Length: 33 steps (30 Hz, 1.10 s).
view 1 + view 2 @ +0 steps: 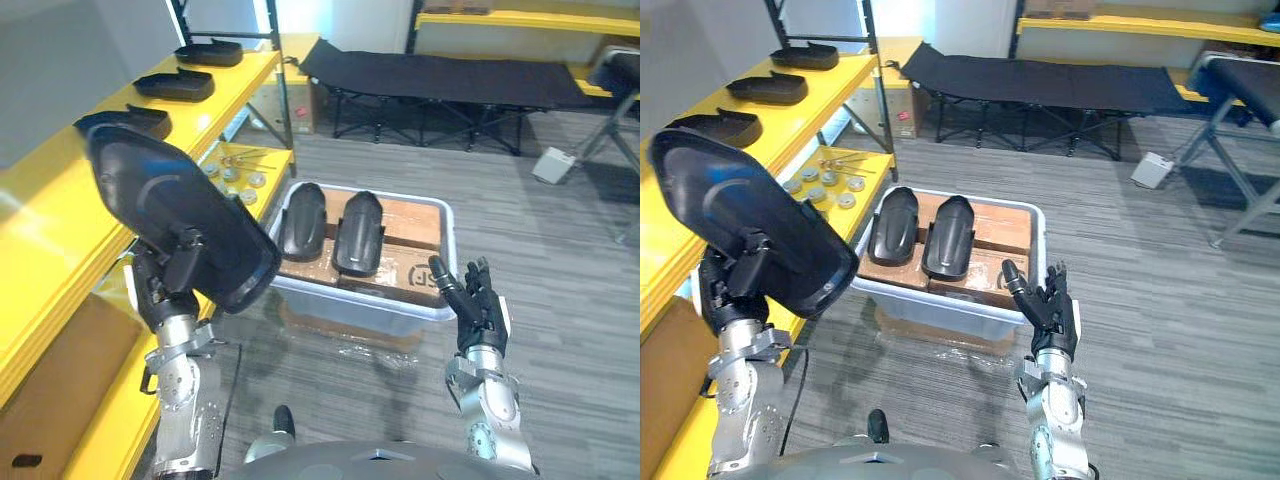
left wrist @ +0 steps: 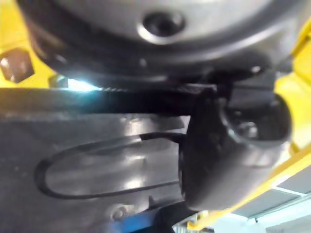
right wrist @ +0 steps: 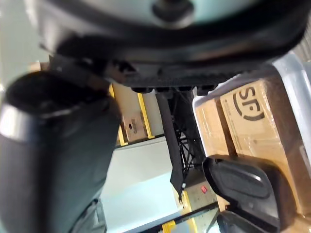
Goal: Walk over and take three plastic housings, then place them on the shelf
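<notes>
My left hand is shut on a large black plastic housing, held up tilted beside the yellow shelf; its thumb presses on the housing's inner face. Three more black housings lie in a row on the shelf top: near, middle and far. Two black housings rest on cardboard boxes inside the clear bin on the floor. My right hand is open, raised by the bin's near right corner, holding nothing.
Small round metal parts lie on the shelf's lower level. A black folding cot stands behind the bin. A second yellow shelf runs along the back wall. A white block and stand legs sit on the floor at right.
</notes>
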Available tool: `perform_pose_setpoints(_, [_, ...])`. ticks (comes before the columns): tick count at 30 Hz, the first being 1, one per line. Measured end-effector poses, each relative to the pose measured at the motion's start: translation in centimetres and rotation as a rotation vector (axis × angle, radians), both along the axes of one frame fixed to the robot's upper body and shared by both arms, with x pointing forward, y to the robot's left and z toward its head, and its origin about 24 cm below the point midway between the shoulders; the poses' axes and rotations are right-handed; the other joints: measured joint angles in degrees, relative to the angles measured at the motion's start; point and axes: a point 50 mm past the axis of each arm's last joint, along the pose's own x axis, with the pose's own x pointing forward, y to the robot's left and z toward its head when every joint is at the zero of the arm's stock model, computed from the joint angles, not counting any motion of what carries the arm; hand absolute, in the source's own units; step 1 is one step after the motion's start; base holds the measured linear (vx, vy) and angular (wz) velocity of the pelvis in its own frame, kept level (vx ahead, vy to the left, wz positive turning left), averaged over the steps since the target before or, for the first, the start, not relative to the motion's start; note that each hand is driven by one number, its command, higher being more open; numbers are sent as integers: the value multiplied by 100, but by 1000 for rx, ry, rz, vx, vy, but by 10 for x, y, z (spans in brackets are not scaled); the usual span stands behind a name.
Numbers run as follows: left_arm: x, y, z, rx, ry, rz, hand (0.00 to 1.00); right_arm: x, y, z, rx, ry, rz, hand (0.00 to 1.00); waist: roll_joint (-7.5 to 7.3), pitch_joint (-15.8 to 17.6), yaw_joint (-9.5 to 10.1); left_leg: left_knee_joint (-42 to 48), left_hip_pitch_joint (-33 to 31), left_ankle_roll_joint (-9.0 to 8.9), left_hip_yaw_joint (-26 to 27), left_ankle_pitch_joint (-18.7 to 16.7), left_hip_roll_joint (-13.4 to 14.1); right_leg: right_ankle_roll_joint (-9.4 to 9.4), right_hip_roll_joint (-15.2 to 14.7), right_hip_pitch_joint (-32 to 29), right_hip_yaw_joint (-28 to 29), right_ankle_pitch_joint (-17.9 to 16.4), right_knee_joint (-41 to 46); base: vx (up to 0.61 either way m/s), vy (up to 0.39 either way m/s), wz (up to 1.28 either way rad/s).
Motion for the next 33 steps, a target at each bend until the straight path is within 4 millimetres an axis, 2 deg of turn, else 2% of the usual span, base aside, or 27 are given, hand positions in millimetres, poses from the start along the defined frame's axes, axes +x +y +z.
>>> perform_pose_setpoints(5, [-21,23,-1,5,23,150,0,16,14,0,20,12,93,100,-29,-126,391,0,-202,13,-593,83,-127,55,-9,167,-591,-103,7,15,-25,66])
perform_pose_setpoints(10, [-49,41,-11,14,95,261,0,29,49,-1,34,19,235,100,-173,-224,823,1,-398,15,-1227,163,-277,93,-26,380,-1231,-270,45,13,-31,69])
perform_pose_setpoints(13, [-67,43,-19,6,148,288,0,31,67,-5,25,51,294,100,-170,-220,955,0,-453,52,-1477,197,-368,123,-56,503,-1574,-427,236,-13,-15,61])
perform_pose_setpoints(15, [-66,42,-19,12,145,266,0,31,67,-6,25,61,293,100,-153,-210,913,2,-590,149,-1155,134,-332,148,-2,554,-1813,-429,264,-51,-9,72])
perform_pose_setpoints(17, [-57,35,-17,26,115,160,0,30,56,-8,9,79,248,100,-170,-168,719,30,-757,313,-299,22,-163,165,24,626,-2350,-429,310,-116,27,137])
perform_pose_setpoints(18, [-52,27,-17,29,103,91,0,27,45,-10,-4,98,217,100,-141,-137,695,28,-789,310,-7,4,-145,190,-6,696,-2495,-515,347,-97,57,119])
perform_pose_setpoints(19, [-50,23,-17,26,101,61,0,25,41,-11,-14,105,208,100,-116,-113,694,27,-785,290,50,-11,-167,160,-39,730,-2538,-579,366,-82,104,73])
perform_pose_setpoints(20, [-47,19,-18,28,96,25,0,23,36,-13,-19,113,200,100,-208,-72,682,38,-769,15,313,-249,-186,147,-238,733,-2581,-666,360,-56,117,17])
perform_pose_setpoints(21, [-47,19,-16,38,88,8,0,23,36,-12,-14,106,206,100,-247,20,667,503,-795,320,494,-211,-167,154,-376,719,-2439,-677,401,-29,108,-13])
perform_pose_setpoints(23, [-47,19,-15,50,84,-28,0,22,35,-12,-10,99,225,100,-143,25,614,944,-668,400,501,-281,-76,209,-397,705,-2136,-636,436,55,71,-47])
perform_pose_setpoints(27, [-34,10,-4,85,24,-158,0,24,38,-8,-11,79,268,100,-198,38,505,586,-531,508,875,-198,-224,299,-599,374,-1655,-507,516,39,87,-41])
perform_pose_setpoints(30, [-27,1,-2,107,11,-246,0,24,43,-8,-23,75,311,100,-187,45,398,421,-452,532,918,-163,-299,296,-658,313,-1544,-501,590,30,46,-9])
perform_pose_setpoints(31, [-18,-8,2,136,-3,-317,0,24,44,-5,-74,65,352,100,-150,70,293,268,-463,563,699,-105,-346,9,-585,216,-1154,-692,722,9,22,39])
perform_pose_setpoints(33, [-11,-16,5,153,-21,-379,0,19,43,-1,-88,46,365,100,-132,102,203,149,-469,563,448,-14,-410,-114,-491,220,-791,-859,744,-10,-3,67])
